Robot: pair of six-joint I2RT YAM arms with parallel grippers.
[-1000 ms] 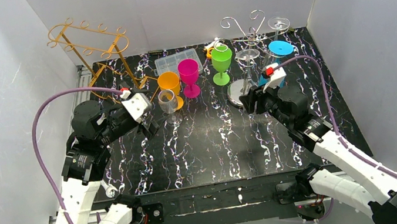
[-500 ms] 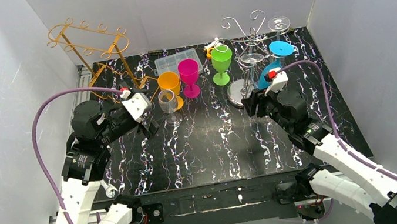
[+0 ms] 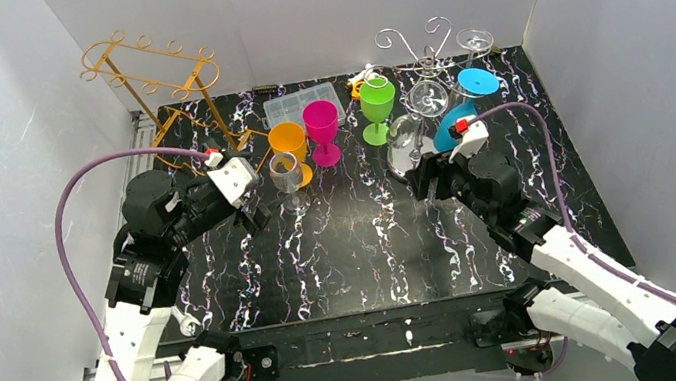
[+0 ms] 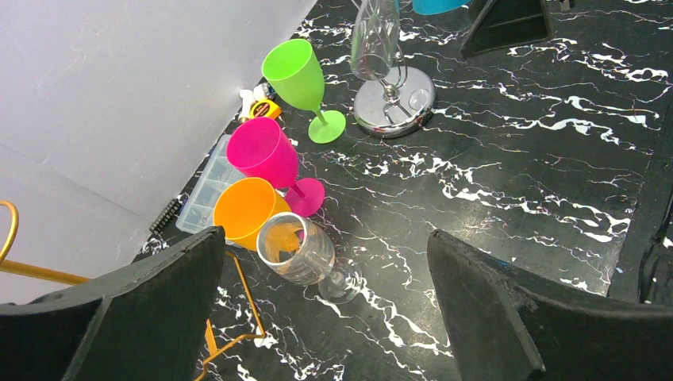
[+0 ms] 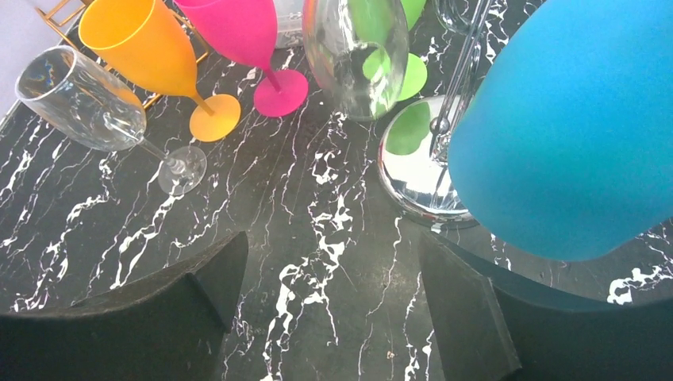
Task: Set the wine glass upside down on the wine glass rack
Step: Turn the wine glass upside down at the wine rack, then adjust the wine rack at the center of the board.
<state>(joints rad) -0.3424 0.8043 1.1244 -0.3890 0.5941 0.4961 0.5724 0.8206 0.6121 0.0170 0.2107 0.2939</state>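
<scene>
A clear wine glass (image 3: 425, 98) hangs upside down and tilted on the silver wire rack (image 3: 389, 38), foot up, bowl (image 5: 357, 55) swung over the chrome base (image 5: 406, 178). My right gripper (image 3: 424, 181) is open just in front of that base, with nothing between its fingers (image 5: 333, 305). A blue glass (image 5: 571, 127) hangs upside down beside its right finger. A second clear glass (image 4: 305, 252) stands upright near the left. My left gripper (image 3: 251, 211) is wide open just short of it (image 4: 325, 317), holding nothing.
Orange (image 3: 287, 142), pink (image 3: 321, 122) and green (image 3: 378, 104) glasses stand upright mid-table. A gold wire rack (image 3: 159, 86) stands back left, its foot (image 4: 238, 278) beside the left clear glass. A clear plastic box (image 3: 301, 103) lies at the back. Another clear glass (image 3: 474, 39) hangs on the silver rack.
My right gripper has opened wider and drawn back a little to the left. The clear glass on the silver rack has left its fingers and swung to a tilt. The left arm is still.
</scene>
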